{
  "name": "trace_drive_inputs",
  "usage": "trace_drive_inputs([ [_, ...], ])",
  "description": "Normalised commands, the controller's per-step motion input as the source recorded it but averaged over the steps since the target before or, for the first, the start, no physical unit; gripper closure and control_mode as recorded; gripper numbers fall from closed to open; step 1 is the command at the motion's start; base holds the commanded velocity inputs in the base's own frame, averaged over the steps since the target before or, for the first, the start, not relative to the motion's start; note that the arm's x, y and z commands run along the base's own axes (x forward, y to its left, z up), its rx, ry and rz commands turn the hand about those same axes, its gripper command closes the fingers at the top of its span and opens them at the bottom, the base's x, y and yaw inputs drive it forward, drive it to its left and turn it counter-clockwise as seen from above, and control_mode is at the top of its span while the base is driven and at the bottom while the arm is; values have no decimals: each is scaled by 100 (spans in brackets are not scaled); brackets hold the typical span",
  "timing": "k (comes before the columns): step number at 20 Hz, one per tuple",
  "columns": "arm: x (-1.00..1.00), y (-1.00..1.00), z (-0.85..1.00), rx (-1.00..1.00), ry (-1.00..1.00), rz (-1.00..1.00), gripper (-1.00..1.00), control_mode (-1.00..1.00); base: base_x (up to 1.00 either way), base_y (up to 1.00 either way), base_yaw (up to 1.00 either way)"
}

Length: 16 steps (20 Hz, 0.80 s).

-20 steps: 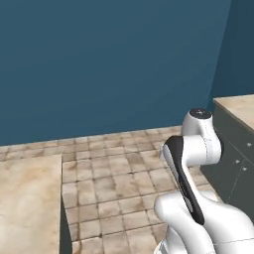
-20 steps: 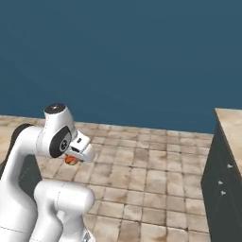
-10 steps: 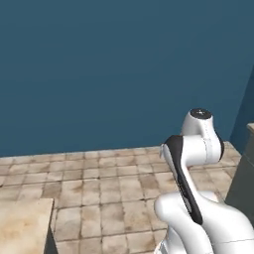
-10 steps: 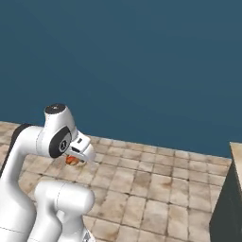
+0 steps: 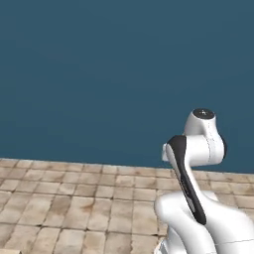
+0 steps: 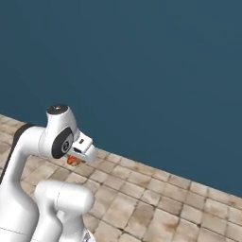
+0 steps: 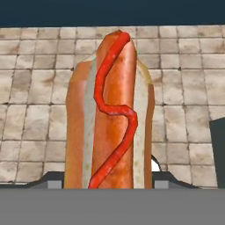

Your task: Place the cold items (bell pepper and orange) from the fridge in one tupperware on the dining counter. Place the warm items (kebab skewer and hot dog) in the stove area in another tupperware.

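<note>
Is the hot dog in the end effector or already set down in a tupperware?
In the end effector: the hot dog rises between its fingertips over tiled floor.

Two rear base views sharing tiled floor (image 5: 74,208); hand view close.

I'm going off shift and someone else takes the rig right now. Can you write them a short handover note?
Gripper: shut on the hot dog, which stands up between the jaws in the hand view; a bit of it also shows under the hand in the right base view.
Surroundings: tiled floor and blue wall ahead; just a corner of a counter at the bottom left of the left base view, and a dark cabinet side at the hand view's right edge; no tupperware in sight.
Done: hot dog picked up.
Left: carry it to a tupperware and release it. The state of the kebab skewer, bell pepper and orange cannot be told from here.
</note>
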Motion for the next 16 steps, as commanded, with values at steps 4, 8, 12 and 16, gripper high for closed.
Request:
trace_drive_inputs([
  [4, 0, 0, 0, 0, 0, 0, 100, 100, 100, 10, 49],
  [8, 0, 0, 0, 0, 0, 0, 100, 100, 80, -25, 76],
  [12, 0, 0, 0, 0, 0, 0, 100, 100, 73, -14, 84],
  [16, 0, 0, 0, 0, 0, 0, 100, 100, 76, -37, 80],
])
